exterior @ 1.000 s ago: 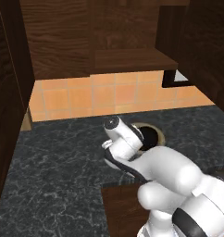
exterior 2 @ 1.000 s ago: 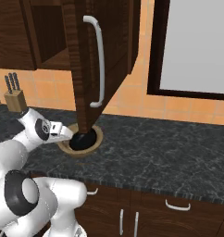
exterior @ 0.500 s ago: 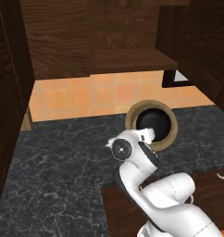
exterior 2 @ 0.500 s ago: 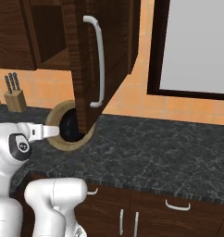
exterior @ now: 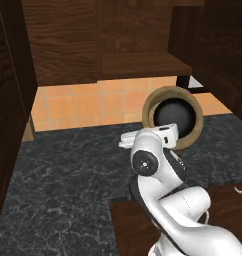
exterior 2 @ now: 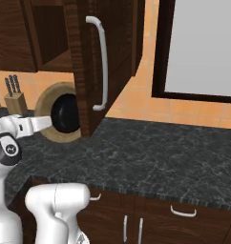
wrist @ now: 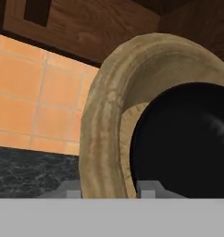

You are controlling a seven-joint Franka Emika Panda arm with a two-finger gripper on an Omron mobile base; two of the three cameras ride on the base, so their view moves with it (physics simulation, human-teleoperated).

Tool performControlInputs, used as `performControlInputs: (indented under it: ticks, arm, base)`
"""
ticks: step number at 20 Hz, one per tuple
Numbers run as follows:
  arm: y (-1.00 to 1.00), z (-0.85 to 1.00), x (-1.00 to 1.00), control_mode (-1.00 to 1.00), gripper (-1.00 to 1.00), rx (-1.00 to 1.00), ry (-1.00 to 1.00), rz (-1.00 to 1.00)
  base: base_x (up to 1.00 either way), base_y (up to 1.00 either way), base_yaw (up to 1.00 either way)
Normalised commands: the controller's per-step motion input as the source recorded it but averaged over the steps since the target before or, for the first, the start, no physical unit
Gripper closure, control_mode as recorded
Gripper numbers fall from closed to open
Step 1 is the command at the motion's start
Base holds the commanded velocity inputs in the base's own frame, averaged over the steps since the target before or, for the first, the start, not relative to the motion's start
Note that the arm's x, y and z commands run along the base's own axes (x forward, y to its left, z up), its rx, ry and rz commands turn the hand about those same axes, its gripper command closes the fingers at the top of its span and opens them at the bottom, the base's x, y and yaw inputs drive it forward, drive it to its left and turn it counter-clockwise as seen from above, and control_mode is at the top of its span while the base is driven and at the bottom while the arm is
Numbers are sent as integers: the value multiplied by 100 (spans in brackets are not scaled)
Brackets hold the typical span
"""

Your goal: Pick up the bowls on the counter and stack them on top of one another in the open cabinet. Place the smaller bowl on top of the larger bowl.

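Tan, thick-rimmed wooden bowl (wrist: 104, 120) hangs tilted below the dark wood-grain cabinet shelf (exterior: 143, 65), glossy black bowl (exterior: 175, 116) nested inside. Your gripper (wrist: 109, 190) pinches its rim, so both likely travel together.

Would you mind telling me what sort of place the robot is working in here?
Most likely a rendered home kitchen: a dark marbled stone counter, an orange tiled wall, a dark wood wall cabinet with its door open, and a knife block.

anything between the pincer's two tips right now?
Yes: in the hand view, the tan bowl's thick rim runs down between the pincer's tips. The black bowl sits inside it, past one tip.
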Motion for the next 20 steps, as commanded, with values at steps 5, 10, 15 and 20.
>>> performControlInputs:
  ticks: [5,10,15,20]
  arm:
    - [0,100,-4,-100,100,0,-6,11]
    - [0,100,0,-100,100,0,-1,17]
    - [0,100,44,-100,100,0,22,6]
    - [2,85,83,-100,100,-2,44,0]
  base:
    - [0,0,0]
    - [0,0,0]
    - [0,0,0]
    - [0,0,0]
